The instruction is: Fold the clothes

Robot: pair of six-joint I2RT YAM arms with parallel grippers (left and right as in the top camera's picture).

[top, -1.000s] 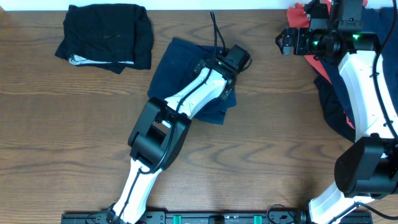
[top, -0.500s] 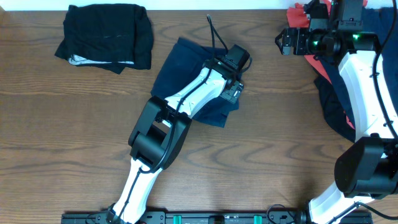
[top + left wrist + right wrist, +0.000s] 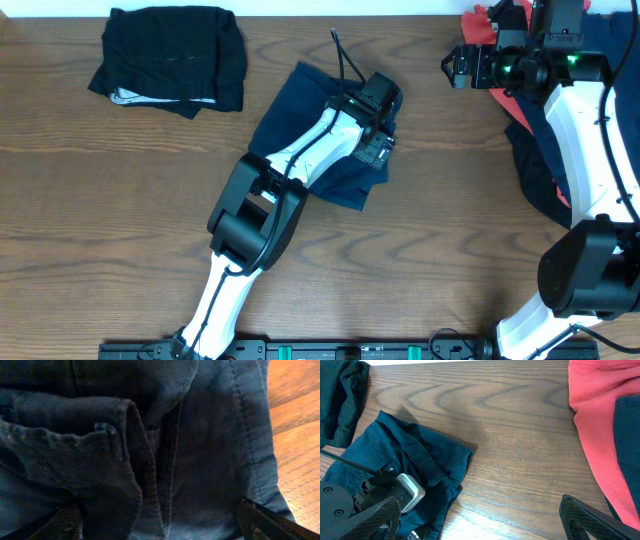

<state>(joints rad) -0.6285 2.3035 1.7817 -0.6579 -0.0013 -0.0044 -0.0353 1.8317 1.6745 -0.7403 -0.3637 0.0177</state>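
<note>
We judge the step in hand to be taking hold of the navy garment (image 3: 300,115), which lies rumpled near the middle of the worktop (image 3: 120,220) toward its far edge. It should go best if we pinch one hemmed edge through all its layers and carry it over slowly, so the limp cloth lies flat. The left pincer (image 3: 162,525) is spread wide and grasps nothing, its tips straddling the navy folds, while the right pincer (image 3: 480,521) hangs equally released and empty near the far right corner, beside the coral red cloth (image 3: 600,415).
</note>
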